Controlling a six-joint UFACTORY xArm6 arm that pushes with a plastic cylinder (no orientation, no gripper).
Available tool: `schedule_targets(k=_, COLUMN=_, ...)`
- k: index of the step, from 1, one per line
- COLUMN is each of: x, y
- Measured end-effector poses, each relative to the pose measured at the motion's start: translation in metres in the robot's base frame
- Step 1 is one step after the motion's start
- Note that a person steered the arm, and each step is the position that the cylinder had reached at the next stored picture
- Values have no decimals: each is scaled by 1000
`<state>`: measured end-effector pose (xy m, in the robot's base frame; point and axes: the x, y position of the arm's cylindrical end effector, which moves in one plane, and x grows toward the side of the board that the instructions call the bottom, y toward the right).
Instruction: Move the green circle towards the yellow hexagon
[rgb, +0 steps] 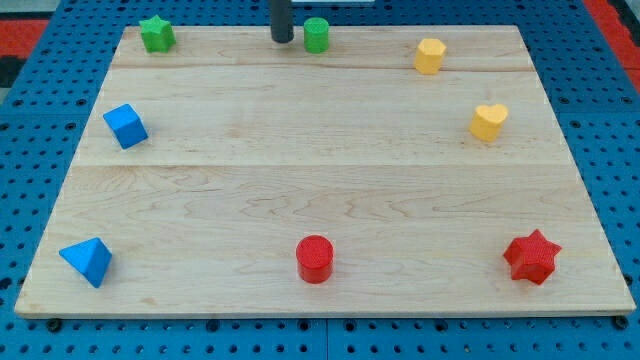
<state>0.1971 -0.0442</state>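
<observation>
The green circle (316, 34) stands near the board's top edge, a little right of centre. The yellow hexagon (429, 55) stands to its right, near the top right of the board. My tip (283, 39) is at the top edge, just left of the green circle, with a small gap between them. The rod comes down from the view's top.
A green star (156, 33) is at the top left. A blue cube (125, 125) is at the left, a blue pyramid-like block (87, 261) at the bottom left. A red cylinder (314, 259) is at bottom centre, a red star (531, 257) at bottom right, a yellow heart (488, 121) at right.
</observation>
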Motion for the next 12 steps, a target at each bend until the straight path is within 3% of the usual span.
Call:
schedule_targets(k=6, x=-4, y=84)
schedule_targets(k=12, x=27, y=86)
